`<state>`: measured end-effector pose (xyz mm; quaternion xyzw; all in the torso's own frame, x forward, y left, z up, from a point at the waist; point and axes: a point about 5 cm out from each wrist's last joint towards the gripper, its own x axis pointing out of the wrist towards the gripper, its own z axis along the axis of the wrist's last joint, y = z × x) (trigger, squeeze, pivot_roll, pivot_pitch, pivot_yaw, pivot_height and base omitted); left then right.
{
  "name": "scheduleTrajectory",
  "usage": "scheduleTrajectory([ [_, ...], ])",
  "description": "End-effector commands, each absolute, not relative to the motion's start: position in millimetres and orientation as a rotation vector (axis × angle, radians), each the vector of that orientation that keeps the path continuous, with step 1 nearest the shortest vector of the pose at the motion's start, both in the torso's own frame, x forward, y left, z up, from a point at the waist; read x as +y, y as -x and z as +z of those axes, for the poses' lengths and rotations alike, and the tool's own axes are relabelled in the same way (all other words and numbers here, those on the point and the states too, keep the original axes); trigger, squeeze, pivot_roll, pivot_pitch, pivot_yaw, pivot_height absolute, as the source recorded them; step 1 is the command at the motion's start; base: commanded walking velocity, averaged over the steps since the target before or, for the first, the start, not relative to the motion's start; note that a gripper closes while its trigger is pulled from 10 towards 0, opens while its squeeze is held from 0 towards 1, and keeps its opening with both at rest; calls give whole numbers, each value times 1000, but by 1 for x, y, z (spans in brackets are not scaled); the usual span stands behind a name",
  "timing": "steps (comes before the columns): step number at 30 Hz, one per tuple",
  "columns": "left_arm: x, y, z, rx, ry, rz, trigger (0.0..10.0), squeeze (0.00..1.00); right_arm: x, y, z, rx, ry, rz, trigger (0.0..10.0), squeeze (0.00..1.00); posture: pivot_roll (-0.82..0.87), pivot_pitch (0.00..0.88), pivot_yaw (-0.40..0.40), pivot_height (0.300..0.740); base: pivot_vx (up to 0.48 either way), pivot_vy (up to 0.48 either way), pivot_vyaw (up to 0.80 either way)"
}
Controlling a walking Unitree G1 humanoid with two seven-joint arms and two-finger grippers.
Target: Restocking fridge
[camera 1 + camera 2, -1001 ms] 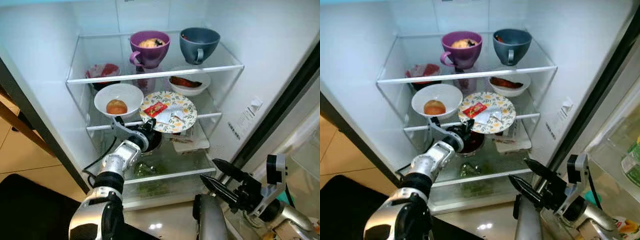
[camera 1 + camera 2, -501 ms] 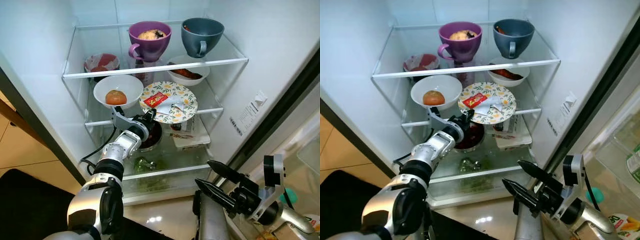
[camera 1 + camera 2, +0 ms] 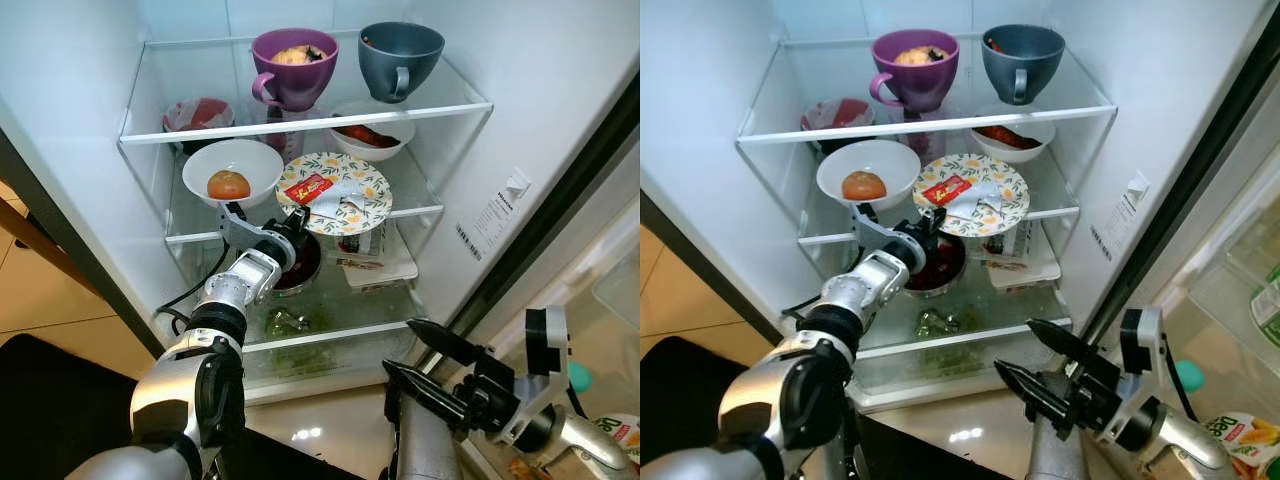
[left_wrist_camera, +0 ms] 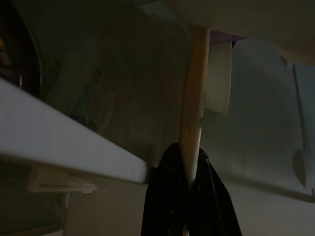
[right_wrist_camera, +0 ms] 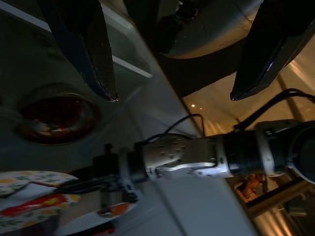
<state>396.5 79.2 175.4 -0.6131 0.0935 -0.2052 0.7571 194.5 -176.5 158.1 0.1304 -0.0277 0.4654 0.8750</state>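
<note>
The left pincer [image 3: 293, 228] reaches into the fridge [image 3: 90, 120] at the front edge of the middle shelf [image 3: 425, 208], its fingers clamped on the near rim of the floral plate [image 3: 335, 192]; the left wrist view shows that rim pinched between the two black fingers [image 4: 165, 196]. The plate overhangs the shelf's front edge, just beside a white bowl [image 3: 233, 172] with a round brown fruit. Behind it sits a white dish [image 3: 372, 123] of red food. Below, just under the pincer, a dark bowl [image 3: 300, 265] stands on the lower shelf beside a flat box [image 3: 380, 268]. The top shelf carries a purple mug [image 3: 294, 66] and a grey mug [image 3: 400, 58] near its front edge, with bare glass at its left end. The right pincer [image 3: 420, 352] hangs outside the fridge, below the lowest shelf's front edge, its fingers well apart.
</note>
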Motion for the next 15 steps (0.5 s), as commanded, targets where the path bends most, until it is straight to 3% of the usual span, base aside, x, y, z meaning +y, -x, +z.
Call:
scheduleTrajectory([
  [1, 92, -404, 194, 120, 1306, -449, 10000, 0, -174, -191, 158, -37, -279, 986, 10000, 0, -117, 281, 31, 375, 0, 0, 0],
  [8, 91, -404, 192, 126, 1305, -453, 10000, 0, -167, -186, 152, 7, -285, 1020, 10000, 0, -119, 282, 31, 375, 0, 0, 0],
  [15, 90, -404, 193, 126, 1304, -462, 10000, 0, -132, -179, 149, 23, -347, 1139, 10000, 0, -121, 282, 31, 375, 0, 0, 0],
])
